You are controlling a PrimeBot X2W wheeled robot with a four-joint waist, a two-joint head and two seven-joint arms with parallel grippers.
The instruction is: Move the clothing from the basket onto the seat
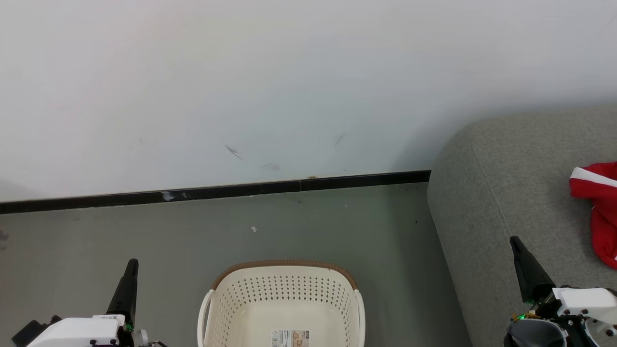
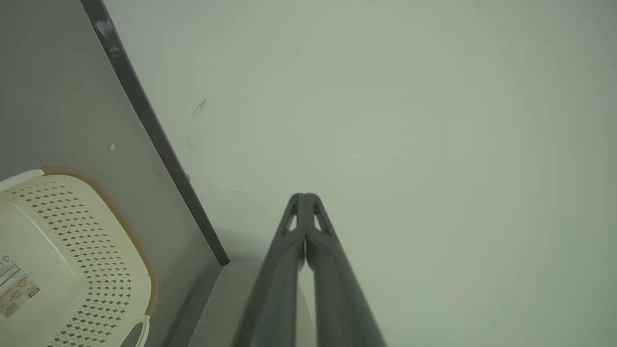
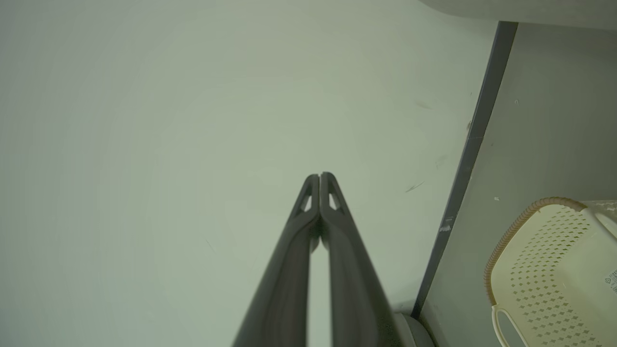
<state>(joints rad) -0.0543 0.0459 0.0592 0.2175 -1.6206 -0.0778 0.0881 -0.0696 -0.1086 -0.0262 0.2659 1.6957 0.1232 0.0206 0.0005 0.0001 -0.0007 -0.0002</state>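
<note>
**Red clothing on the seat, both tools pressed closed**

Look at the red and white clothing [image 1: 600,212]. It lies in a heap on the grey seat [image 1: 501,193], at the right side of your head view. The basket [image 1: 284,289] stands on the floor [image 1: 120,231], in the middle, low in that view. It is left of the seat and not touching it. You can see its bare cream bottom and a small sticker [image 1: 290,338] there.

Your left tool [image 2: 304,197] has its two dark fingers pressed together at the tips, and it holds nothing. It points at the pale wall [image 1: 241,72], with the basket off to its side.

Your right tool [image 3: 319,176] is the same: fingers pressed together, nothing in them. In the head view it shows in front of the seat, near the clothing but not touching it.

A black strip [image 1: 217,191] runs where the wall meets the floor.
</note>
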